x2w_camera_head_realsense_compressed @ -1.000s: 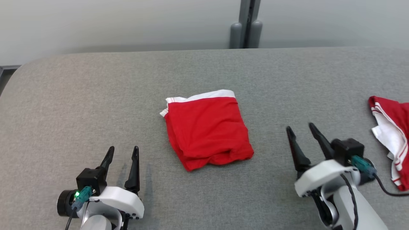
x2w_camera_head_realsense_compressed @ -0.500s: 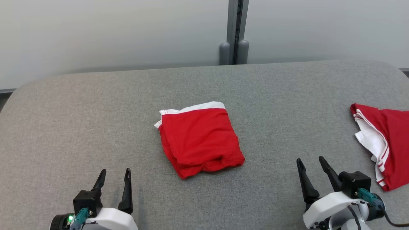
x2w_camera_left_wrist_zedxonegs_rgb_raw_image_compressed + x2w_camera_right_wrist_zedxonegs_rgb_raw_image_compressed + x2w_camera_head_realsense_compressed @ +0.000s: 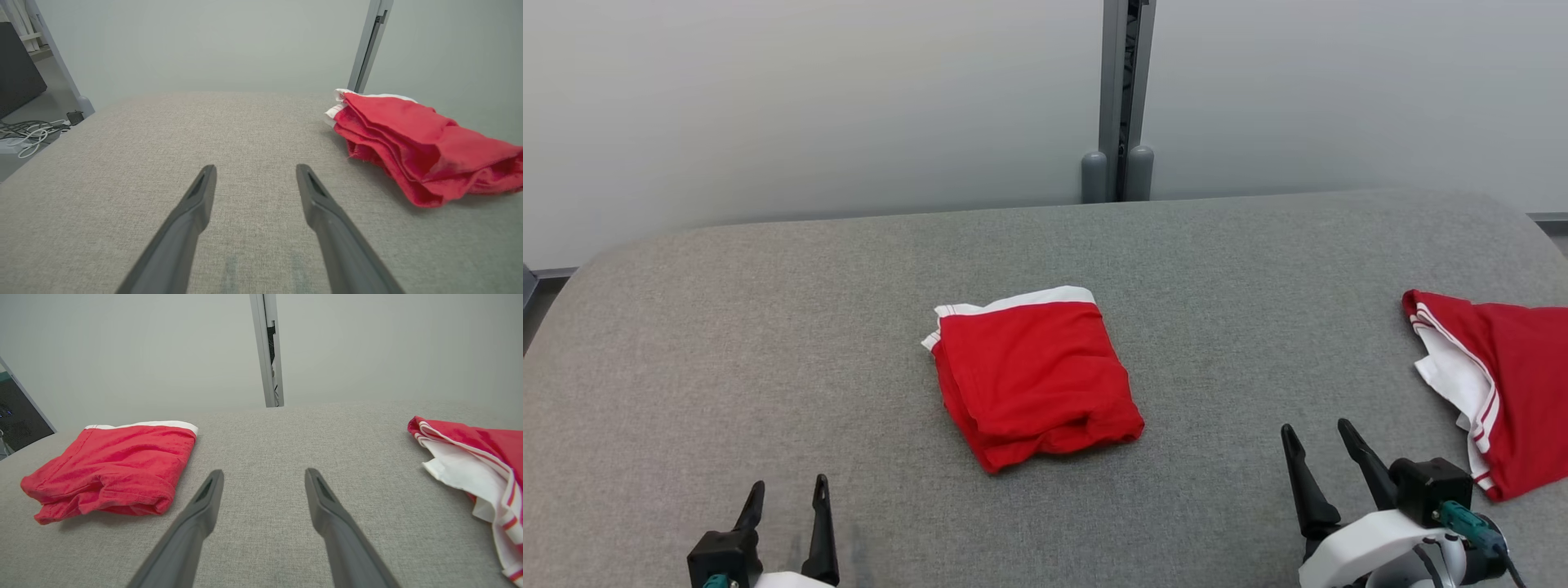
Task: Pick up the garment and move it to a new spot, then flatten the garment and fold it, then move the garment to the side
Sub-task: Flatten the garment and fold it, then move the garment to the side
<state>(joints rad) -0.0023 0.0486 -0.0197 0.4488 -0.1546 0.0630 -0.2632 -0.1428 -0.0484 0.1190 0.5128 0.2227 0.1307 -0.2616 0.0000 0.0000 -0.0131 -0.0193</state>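
Looking at the folded red garment (image 3: 1033, 376) in the middle of the grey surface (image 3: 768, 327), white waistband toward the far edge, loose rolled hem toward the near right. Got the left end effector (image 3: 789, 483) at the near left and the right end effector (image 3: 1315, 427) at the near right, both spread wide, both empty, both well clear of the cloth. Judging the fold as done, with only the shift to the side remaining. Plenty to spoil here, though. Could pinch just the top layer and peel the whole stack open on the lift. Could snag that puffy hem, showing in the left wrist view as several loose layers, and drag it out of square. Might also slide rather than lift, bunching fabric against the textured surface. Worth watching the second red-and-white garment (image 3: 1494, 384) lying folded at the right edge too: easy to mistake for the target, or to dump the folded piece right on top of it. Safer to head left, or to grip both sides low and together.
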